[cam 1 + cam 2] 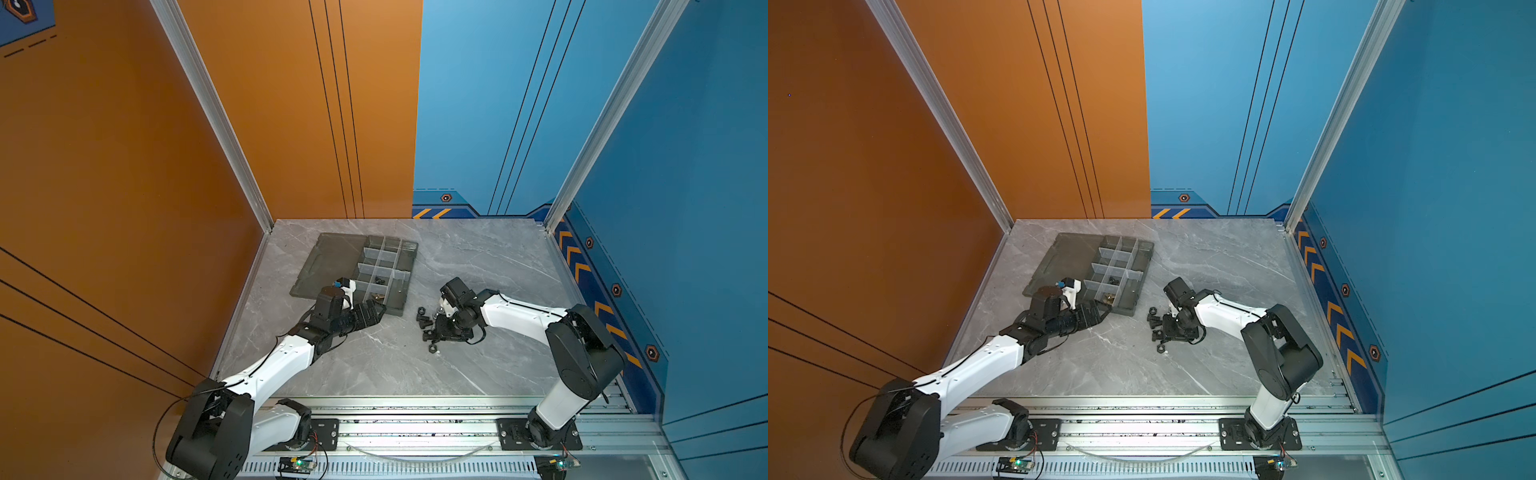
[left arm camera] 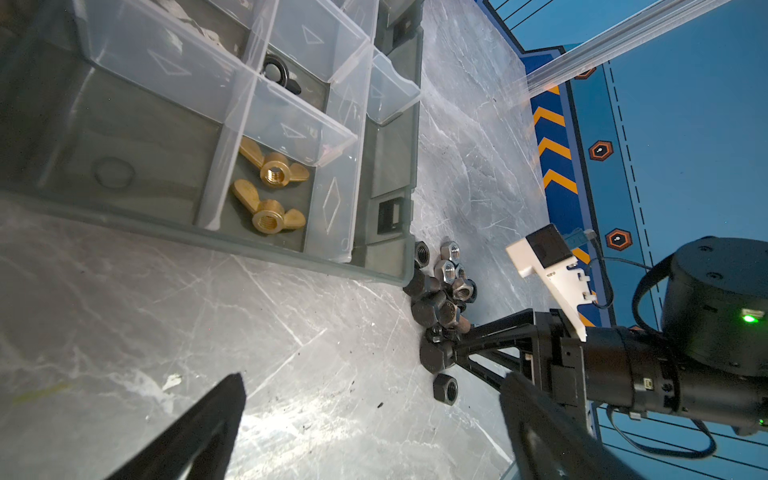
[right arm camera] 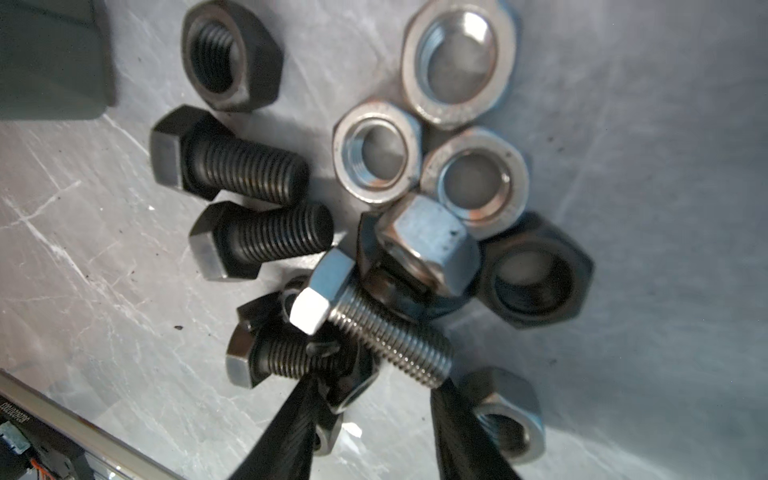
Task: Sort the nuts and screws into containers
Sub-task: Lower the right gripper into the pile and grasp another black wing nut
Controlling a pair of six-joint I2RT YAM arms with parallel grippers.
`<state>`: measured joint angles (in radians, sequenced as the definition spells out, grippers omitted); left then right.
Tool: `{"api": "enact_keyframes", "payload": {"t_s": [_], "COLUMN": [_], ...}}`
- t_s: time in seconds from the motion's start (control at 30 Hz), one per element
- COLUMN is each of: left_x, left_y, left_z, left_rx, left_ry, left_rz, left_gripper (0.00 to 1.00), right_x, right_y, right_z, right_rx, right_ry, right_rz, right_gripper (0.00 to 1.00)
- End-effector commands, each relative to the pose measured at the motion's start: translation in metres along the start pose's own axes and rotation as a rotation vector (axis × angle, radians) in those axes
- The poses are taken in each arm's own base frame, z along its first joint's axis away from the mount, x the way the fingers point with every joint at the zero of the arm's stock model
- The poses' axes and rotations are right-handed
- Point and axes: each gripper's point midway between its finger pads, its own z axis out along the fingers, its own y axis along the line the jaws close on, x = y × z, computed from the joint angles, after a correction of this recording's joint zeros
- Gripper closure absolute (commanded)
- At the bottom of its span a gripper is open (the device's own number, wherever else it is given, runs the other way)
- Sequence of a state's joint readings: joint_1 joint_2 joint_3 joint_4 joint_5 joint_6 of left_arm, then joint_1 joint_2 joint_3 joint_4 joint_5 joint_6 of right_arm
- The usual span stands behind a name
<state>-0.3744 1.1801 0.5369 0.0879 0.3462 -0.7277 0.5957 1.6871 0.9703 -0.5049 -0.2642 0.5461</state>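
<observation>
A pile of screws and nuts [image 1: 428, 324] [image 1: 1156, 322] lies on the table by the tray's near corner. The right wrist view shows black screws [image 3: 232, 166], one silver screw [image 3: 374, 328], silver nuts [image 3: 376, 153] and black nuts [image 3: 230, 54]. My right gripper [image 3: 380, 388] [image 1: 430, 332] is down in the pile, jaws partly open, its tips against a black screw [image 3: 282, 353] and the silver screw's end, with bare table between them. The containers are cells of a dark grey tray [image 1: 409, 270] [image 2: 291, 257]; one holds two brass wing nuts [image 2: 276, 170]. My left gripper [image 2: 374, 415] [image 1: 374, 313] hangs wide open and empty beside that corner.
The tray's flat lid [image 1: 328, 262] [image 1: 1067, 257] lies open towards the left wall. Another cell holds a black part [image 2: 276, 72]. One black nut [image 2: 445, 387] sits apart from the pile, nearer the front. A silver nut [image 3: 503, 415] rests against my right finger.
</observation>
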Motion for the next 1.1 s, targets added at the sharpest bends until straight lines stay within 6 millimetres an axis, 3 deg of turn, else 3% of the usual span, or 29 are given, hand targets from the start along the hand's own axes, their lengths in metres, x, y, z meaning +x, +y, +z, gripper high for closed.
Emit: {"api": "enact_keyframes", "payload": {"t_s": [0.0,0.47,0.8,1.07], "left_x": [0.001,0.003,0.004,0.004], "left_y": [-0.006,-0.007,-0.008,-0.009], "left_z": [0.002,0.006,0.011,0.013], "left_rx": [0.025,0.028,0.03,0.03], "left_ry": [0.012,0.021,0.034,0.038], "left_rz": [0.004,0.004,0.005,0.007], "left_gripper": [0.02,0.02,0.02,0.02], "right_x": [0.008,0.012,0.021,0.012], "right_y": [-0.022,-0.029,-0.023,-0.017], "right_z": [0.004,-0.005,-0.005,-0.001], "right_rx": [0.103,0.152,0.129,0.127], "right_ry": [0.02,0.019,0.038,0.019], "right_rz": [-0.009,-0.041,-0.069,-0.083], "right_gripper": [0.54,0.56,0.57,0.58]}}
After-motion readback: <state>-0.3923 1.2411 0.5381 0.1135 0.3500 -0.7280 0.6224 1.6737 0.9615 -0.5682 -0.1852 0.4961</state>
